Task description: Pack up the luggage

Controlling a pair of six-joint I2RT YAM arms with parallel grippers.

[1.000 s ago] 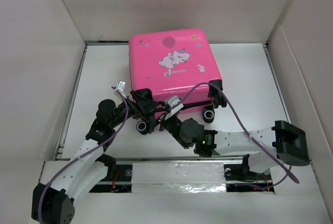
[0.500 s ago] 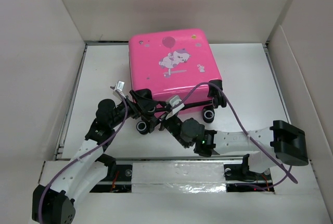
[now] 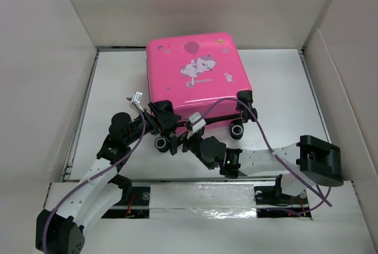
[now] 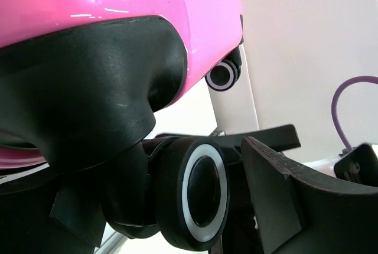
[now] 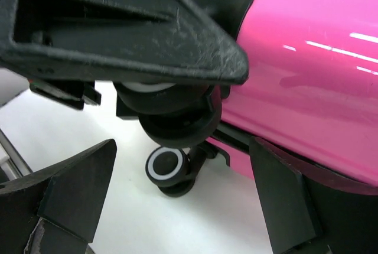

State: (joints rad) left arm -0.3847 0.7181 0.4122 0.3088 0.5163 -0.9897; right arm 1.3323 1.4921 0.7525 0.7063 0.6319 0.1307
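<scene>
The hot-pink luggage (image 3: 195, 71) lies flat and closed in the middle of the table, with its black wheels at the near edge. My left gripper (image 3: 162, 126) is at the near-left corner, jaws wide apart, with a white-ringed wheel (image 4: 201, 192) between them under the black corner housing (image 4: 88, 100). My right gripper (image 3: 183, 139) is just right of it, open and empty. In the right wrist view the right gripper (image 5: 183, 147) frames a lower wheel (image 5: 165, 165) standing on the table, with the pink shell (image 5: 307, 59) to the right.
White walls (image 3: 59, 59) box in the table on the left, back and right. The suitcase's near-right wheel (image 3: 237, 129) stands beside the right arm's purple cable (image 3: 266, 139). A finger of the left gripper (image 5: 136, 29) hangs close above the right gripper.
My right arm has lowered its gripper beside the near-left wheels and the left gripper. The left arm and the luggage have barely moved.
</scene>
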